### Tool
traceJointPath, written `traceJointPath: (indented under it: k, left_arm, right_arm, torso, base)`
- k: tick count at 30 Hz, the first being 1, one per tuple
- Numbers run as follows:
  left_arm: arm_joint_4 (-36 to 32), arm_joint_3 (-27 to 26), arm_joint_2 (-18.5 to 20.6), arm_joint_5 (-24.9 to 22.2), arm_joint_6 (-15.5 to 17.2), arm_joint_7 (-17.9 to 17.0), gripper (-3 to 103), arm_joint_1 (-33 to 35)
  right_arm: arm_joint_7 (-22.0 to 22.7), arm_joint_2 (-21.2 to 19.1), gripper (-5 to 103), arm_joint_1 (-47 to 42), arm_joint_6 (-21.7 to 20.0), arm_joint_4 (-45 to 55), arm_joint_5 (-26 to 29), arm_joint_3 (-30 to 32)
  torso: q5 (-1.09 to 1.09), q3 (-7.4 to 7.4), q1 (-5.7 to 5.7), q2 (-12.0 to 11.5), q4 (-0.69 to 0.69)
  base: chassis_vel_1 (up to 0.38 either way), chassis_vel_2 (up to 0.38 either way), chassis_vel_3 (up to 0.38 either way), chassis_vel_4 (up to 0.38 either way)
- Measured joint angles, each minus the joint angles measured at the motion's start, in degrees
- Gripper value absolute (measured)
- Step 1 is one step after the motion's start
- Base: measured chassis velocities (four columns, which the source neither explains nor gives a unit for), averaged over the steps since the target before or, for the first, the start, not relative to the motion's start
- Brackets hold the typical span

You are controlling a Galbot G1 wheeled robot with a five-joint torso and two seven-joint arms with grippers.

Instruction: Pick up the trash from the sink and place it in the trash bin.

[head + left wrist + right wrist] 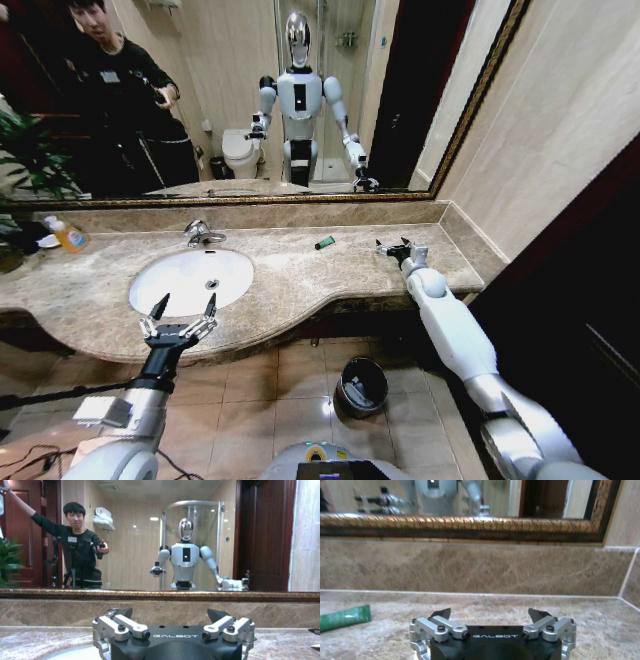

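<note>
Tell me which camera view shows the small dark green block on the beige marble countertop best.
The right wrist view: the small dark green block lies close, near the open right gripper. The head view shows it tiny; the left wrist view faces the mirror.

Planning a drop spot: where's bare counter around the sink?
Free: marble between sink and green block; front edge between both end effectors, left, right. Crowded: far left corner by the orange bottle.

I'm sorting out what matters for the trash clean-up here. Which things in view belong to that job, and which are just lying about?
Part of the job:
- green tube on the countertop
- sink
- trash bin on the floor
- left gripper, open, at the sink's front edge
- right gripper, open, over the countertop

Just lying about:
- orange-liquid bottle
- faucet
- mirror
</note>
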Motion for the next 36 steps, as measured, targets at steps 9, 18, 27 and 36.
traceJointPath:
  k: [9,18,27,36]
  left_arm:
    - [0.0,0.0,0.0,0.0,0.0,0.0,100,0.0]
    - [0.0,0.0,0.0,0.0,0.0,0.0,100,0.0]
    - [0.0,0.0,0.0,0.0,0.0,0.0,100,0.0]
    - [0.0,0.0,0.0,0.0,0.0,0.0,100,0.0]
  right_arm:
    - [0.3,0.0,100,3.3,-9.2,-1.8,1.7,-1.4]
    - [-0.2,0.7,100,6.3,-11.5,-6.0,2.0,-1.8]
    - [-3.0,-0.1,100,6.8,-12.5,-7.2,3.9,-1.3]
    - [-4.3,-0.5,100,5.5,-12.3,-6.6,3.9,-0.5]
  torso:
    - [-0.01,0.0,0.0,0.0,0.0]
    - [-0.01,0.0,0.0,0.0,0.0]
    - [-0.01,0.0,0.0,0.0,0.0]
    - [-0.02,-0.01,0.0,0.0,0.0]
  base:
    - [0.0,0.0,0.0,0.0]
    - [0.0,0.0,0.0,0.0]
    - [0.0,0.0,0.0,0.0]
    - [0.0,0.0,0.0,0.0]
